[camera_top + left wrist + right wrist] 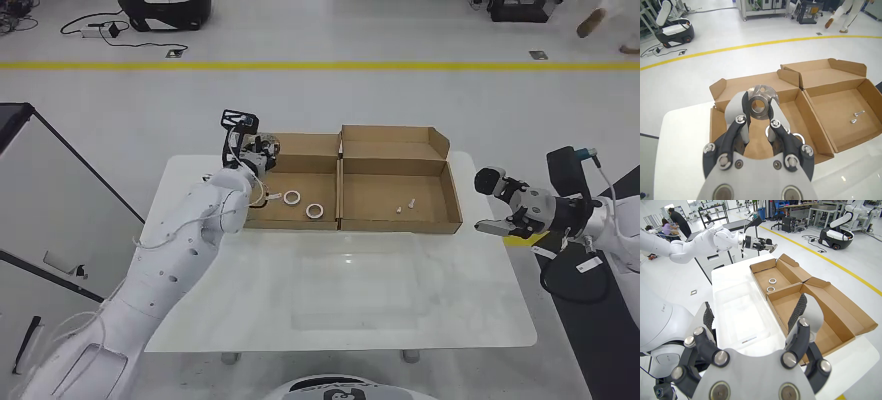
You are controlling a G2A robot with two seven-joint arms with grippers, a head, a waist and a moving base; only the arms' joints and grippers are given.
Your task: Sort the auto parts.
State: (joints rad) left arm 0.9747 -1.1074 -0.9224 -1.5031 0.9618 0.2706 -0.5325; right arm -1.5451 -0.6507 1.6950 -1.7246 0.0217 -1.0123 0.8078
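Flanged part (764, 91) held in my left gripper (262, 150); right gripper (489, 205) open.
Top view: left gripper over the left box's (300, 148) far corner, right gripper past the table's (450, 290) right edge. Left wrist view: my fingers (745, 108) clamp the part's hub. Right wrist view: my fingers (798, 309) spread wide near the right box (838, 313).

Legible text: "NFC" on the robot's white body; white labels on the right arm's cables — not readable

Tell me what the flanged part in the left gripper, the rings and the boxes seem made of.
Flanged part: likely machined steel or aluminium, bare silvery grey, bright reflections on hub and flange. Rings: probably metal too, silvery with a sheen. Boxes: cardboard, matte brown, with folded flaps.
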